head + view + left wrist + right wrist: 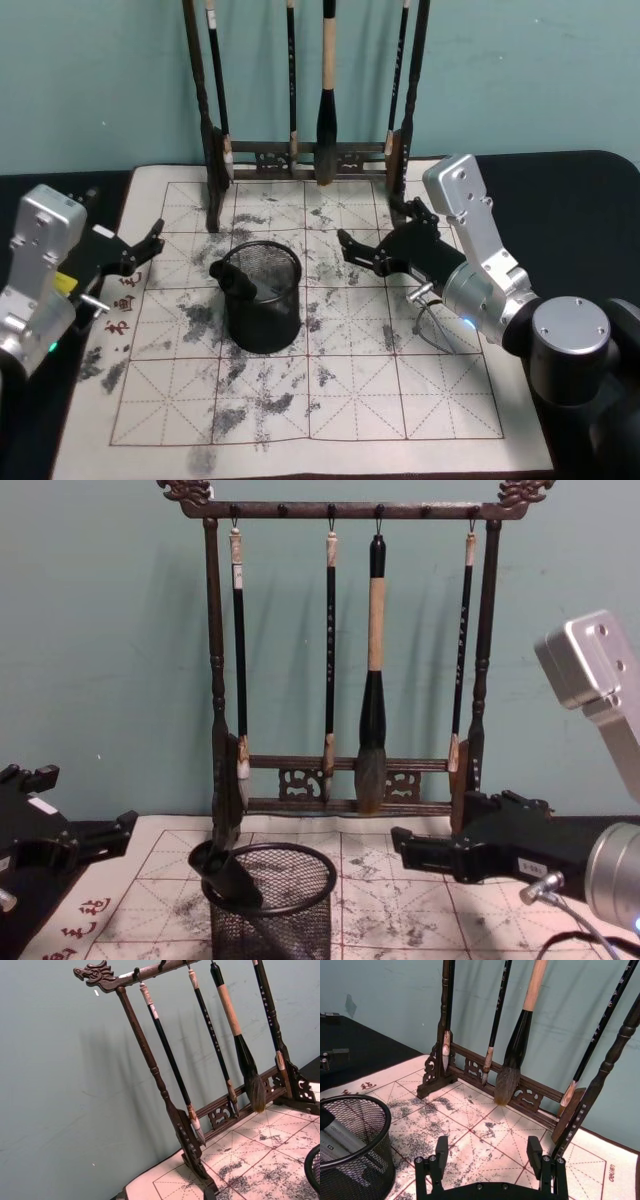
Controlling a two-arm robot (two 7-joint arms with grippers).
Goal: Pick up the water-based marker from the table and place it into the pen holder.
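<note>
The pen holder (264,318) is a black wire-mesh cup standing on the mat (350,400) of the table, left of centre. The water-based marker (237,281) leans inside it, its dark cap poking over the left rim. The chest view shows the marker (226,872) slanting up out of the pen holder (285,925). Its grey barrel (336,1133) lies inside the mesh pen holder (360,1170) in the right wrist view. My right gripper (349,251) hovers open and empty just right of the holder; its fingers (440,1151) stand wide apart. My left gripper (148,252) sits open at the mat's left edge.
A tall dark wooden brush rack (300,155) hung with several calligraphy brushes stands at the back of the mat, behind the holder, also seen as the rack (350,780). A thin cable (432,330) loops under my right wrist. Bare inked mat lies in front of the holder.
</note>
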